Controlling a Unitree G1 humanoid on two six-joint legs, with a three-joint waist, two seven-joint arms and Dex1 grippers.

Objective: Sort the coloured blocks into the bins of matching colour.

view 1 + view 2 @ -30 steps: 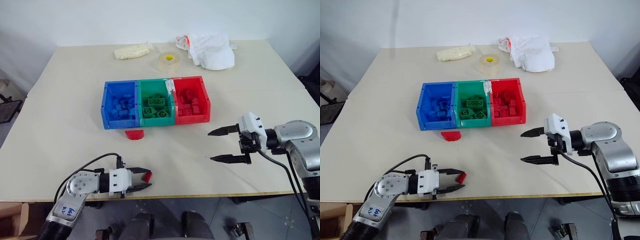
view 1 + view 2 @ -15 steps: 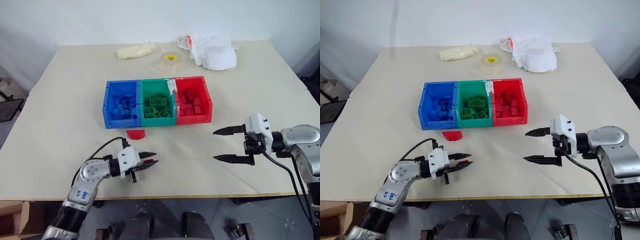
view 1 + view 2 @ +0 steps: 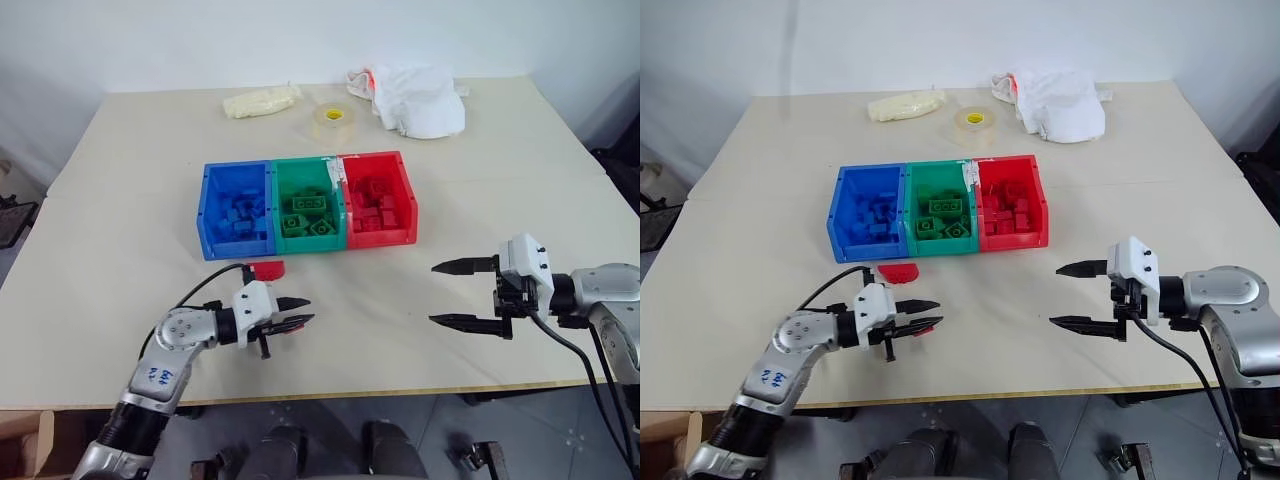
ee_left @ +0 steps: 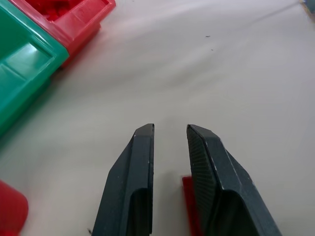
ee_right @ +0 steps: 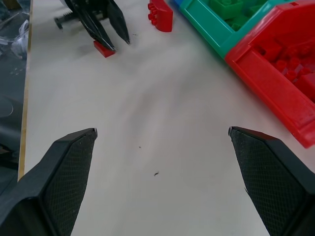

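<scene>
The blue bin [image 3: 238, 247], green bin [image 3: 312, 241] and red bin [image 3: 382, 237] stand joined in a row mid-table, each holding blocks of its own colour. A half-round red block [image 3: 268, 269] lies just in front of the blue bin. My left gripper [image 3: 310, 309] hovers low a little nearer than that block, and its fingers are almost together with nothing in the slit. A tiny red block [image 5: 104, 48] lies on the table right under those fingers. My right gripper [image 3: 432, 294] is wide open over bare table, right of the bins, and points left.
At the back of the table sit a clear tape roll [image 3: 333, 117], a crumpled white cloth [image 3: 418, 98] and a cream bundle [image 3: 260, 101]. The table's front edge runs close behind both grippers.
My left gripper came forward from the table's front edge toward the bins and closed further. The tiny red block was at its fingertips and now sits beneath them. The right gripper stayed open.
</scene>
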